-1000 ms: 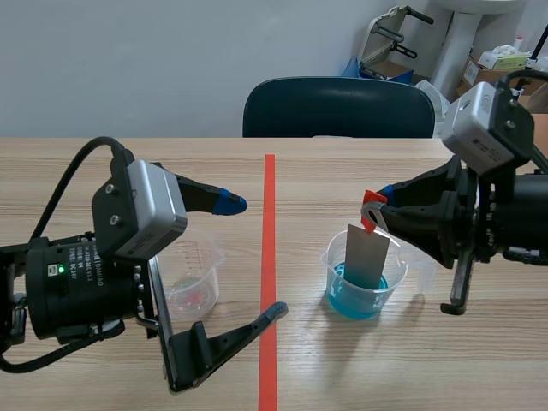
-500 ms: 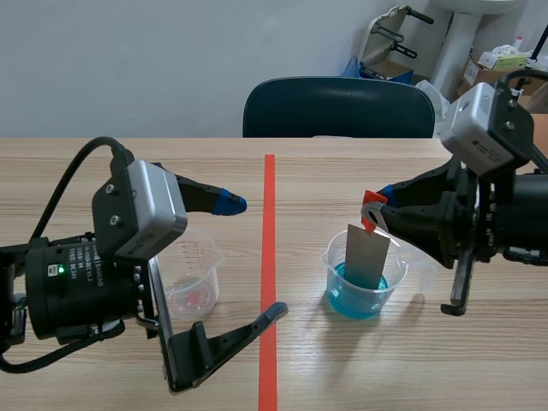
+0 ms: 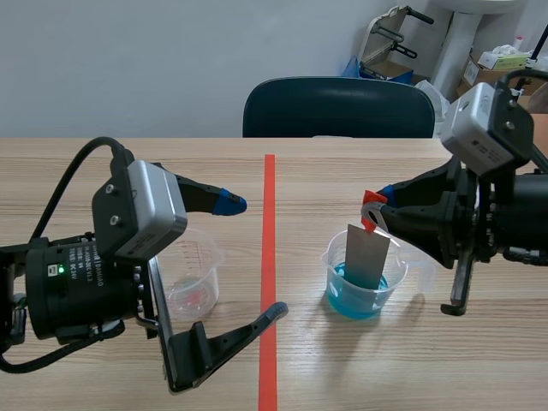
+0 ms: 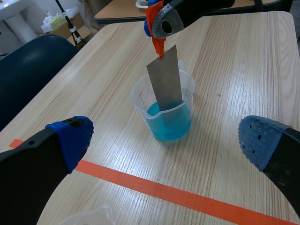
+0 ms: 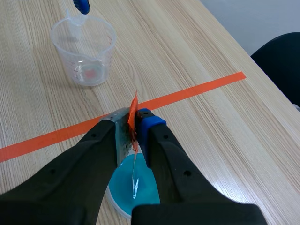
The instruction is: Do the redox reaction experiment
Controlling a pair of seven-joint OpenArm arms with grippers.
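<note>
**Item: metal strip** (image 3: 366, 255). Flat grey rectangle with an orange-red tab (image 4: 158, 46) at its upper end.
- Long axis: close to upright, the top leaning slightly toward the right arm.
- Lower end: points down into the beaker of blue liquid (image 3: 396, 276) and is dipped in the blue liquid (image 3: 358, 301).
- Upper end: rises well above the beaker's rim.
- Broad face: turned toward the robot in the scene view. From the right wrist view it shows only as a thin edge.

**Holder: right gripper** (image 5: 136, 123). It comes in from the right, above and slightly behind the beaker. Its jaws are clamped on the orange-red tab, and the strip hangs below them.

**Location.** The beaker of blue liquid stands upright on the worktop (image 3: 325, 171), on the right of the orange-red tape line (image 3: 269, 223) and near it. Its spout faces the line.

**Left gripper** (image 3: 253, 257). It is turned on its side on the left of the tape line. Its jaws are wide apart and hold nothing, and the blue pads (image 4: 72, 136) are bare. The beaker and strip lie ahead of it, between the lines of its two fingers but well apart from them.

**Other items.**
- Clear measuring beaker (image 3: 195, 287). It stands upright left of the tape line, just beside the left arm and partly hidden by its wrist housing. It has printed graduations and a faint pinkish trace at the bottom.
- Dark blue chair (image 3: 338, 107) at the far edge of the worktop.
- Cardboard boxes (image 3: 492, 64) behind, at the far right.

**Obstructions.** The left gripper's lower finger reaches the tape line. The worktop between the two beakers carries only the tape.
</note>
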